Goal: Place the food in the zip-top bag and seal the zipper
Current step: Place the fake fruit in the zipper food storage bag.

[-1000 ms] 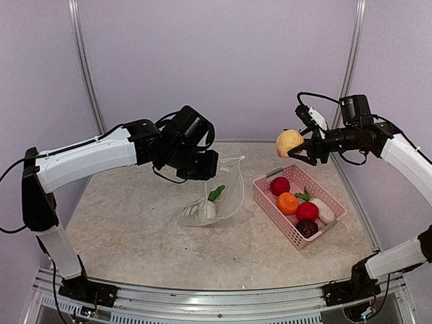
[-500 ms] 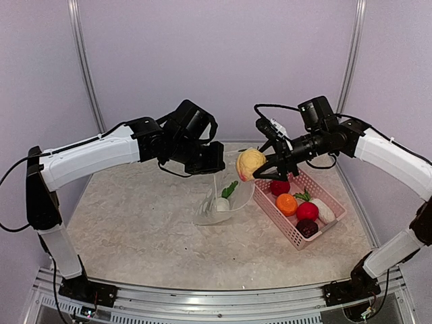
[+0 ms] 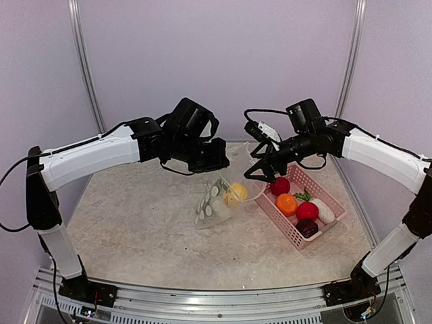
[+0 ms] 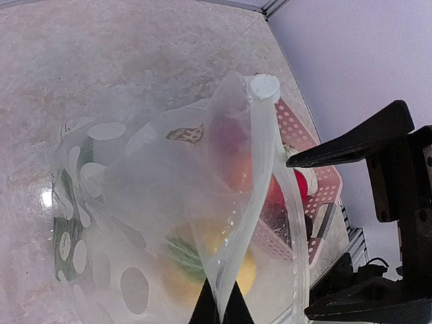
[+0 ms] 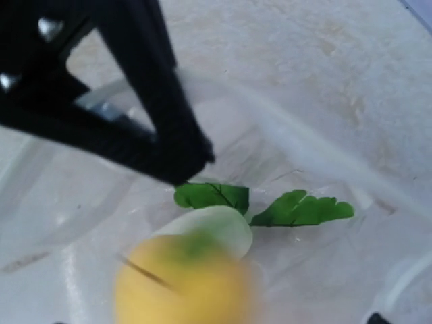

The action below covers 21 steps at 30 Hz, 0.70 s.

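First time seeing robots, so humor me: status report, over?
Left gripper shut on zip-top bag, holding its mouth up. Right gripper open above it. Yellow fruit inside bag; more food in pink basket. Nothing blocking the mouth.

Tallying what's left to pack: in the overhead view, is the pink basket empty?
No, an orange ball, a white piece and a dark purple ball, among others, lie in the pink basket.

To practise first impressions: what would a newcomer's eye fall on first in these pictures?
The clear dotted bag, pinched up mid-table by the left gripper, a yellow fruit inside. The right gripper hangs open over its mouth, beside the pink basket of bright toy food.
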Each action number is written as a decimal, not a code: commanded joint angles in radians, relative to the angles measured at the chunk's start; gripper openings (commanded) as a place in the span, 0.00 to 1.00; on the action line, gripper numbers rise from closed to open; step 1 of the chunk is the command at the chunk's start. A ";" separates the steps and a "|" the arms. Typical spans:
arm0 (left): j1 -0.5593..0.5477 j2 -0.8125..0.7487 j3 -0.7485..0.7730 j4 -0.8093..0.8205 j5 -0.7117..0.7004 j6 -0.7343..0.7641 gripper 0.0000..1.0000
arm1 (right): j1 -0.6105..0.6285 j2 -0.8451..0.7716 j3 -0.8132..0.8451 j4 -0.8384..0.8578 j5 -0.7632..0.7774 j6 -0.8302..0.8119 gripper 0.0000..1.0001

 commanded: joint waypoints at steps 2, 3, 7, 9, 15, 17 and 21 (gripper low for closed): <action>0.013 -0.029 -0.029 0.024 0.009 -0.006 0.00 | 0.008 -0.056 0.030 0.001 0.025 0.018 0.94; 0.016 -0.031 -0.034 0.024 0.009 -0.006 0.00 | 0.008 -0.066 0.029 -0.003 0.029 0.014 0.93; 0.028 -0.044 -0.057 0.009 0.002 -0.008 0.00 | 0.004 -0.124 0.010 -0.018 0.089 -0.013 0.91; 0.034 -0.058 -0.070 -0.017 -0.030 0.001 0.00 | -0.013 -0.158 -0.009 -0.027 0.116 -0.025 0.91; 0.047 -0.137 -0.113 -0.146 -0.141 0.042 0.00 | -0.131 -0.236 -0.069 -0.075 0.129 -0.040 0.86; 0.045 -0.159 -0.104 -0.203 -0.164 0.054 0.00 | -0.190 -0.243 -0.097 -0.099 0.115 -0.047 0.83; 0.045 -0.201 -0.090 -0.266 -0.163 0.071 0.00 | -0.296 -0.228 -0.155 -0.133 0.163 -0.065 0.75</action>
